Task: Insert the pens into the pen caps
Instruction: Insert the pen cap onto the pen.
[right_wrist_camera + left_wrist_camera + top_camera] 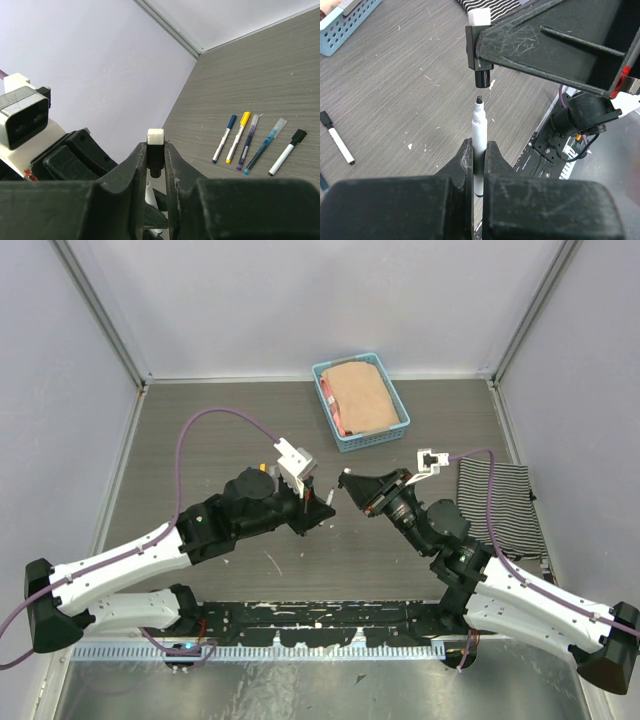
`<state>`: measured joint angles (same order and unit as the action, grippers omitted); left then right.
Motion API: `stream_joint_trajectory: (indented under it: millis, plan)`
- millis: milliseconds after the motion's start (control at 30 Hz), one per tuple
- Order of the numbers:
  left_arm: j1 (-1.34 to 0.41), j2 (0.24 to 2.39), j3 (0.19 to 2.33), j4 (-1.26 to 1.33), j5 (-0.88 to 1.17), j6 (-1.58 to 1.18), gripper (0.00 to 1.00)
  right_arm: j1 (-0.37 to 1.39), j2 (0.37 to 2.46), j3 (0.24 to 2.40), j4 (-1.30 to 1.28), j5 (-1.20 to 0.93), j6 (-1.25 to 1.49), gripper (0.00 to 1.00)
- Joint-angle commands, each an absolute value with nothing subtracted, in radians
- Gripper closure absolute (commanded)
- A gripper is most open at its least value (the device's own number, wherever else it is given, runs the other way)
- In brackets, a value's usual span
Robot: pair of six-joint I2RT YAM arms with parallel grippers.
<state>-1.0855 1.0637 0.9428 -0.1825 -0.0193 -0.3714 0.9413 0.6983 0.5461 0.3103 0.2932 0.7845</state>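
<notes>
My left gripper (479, 146) is shut on a white pen (479, 131) with a bare black tip, held upright. My right gripper (155, 146) is shut on a black pen cap (155, 152) with a white end. In the left wrist view the cap (481, 76) hangs open end down, just above the pen tip with a small gap between them. In the top view both grippers, left (324, 504) and right (346, 480), meet at the table's middle. Several capped pens lie side by side on the table: blue-capped (223, 138), yellow-capped (238, 136), purple (247, 141), teal (265, 146) and black-capped (286, 152).
A blue basket (392, 400) holding a tan cloth stands at the back centre. A striped cloth (500, 505) lies at the right. The black-capped white pen also shows in the left wrist view (339, 142). Grey walls surround the table.
</notes>
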Motion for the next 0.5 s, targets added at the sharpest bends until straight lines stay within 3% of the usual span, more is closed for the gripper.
stream_joint_trajectory:
  millis: [0,467]
  plan:
    - [-1.089,1.060,0.948,-0.138,-0.001,-0.371,1.00,0.942,0.692,0.586,0.369,0.282,0.763,1.00]
    - [-1.090,1.074,0.940,-0.130,0.032,-0.368,1.00,0.942,0.696,0.601,0.380,0.278,0.785,1.00]
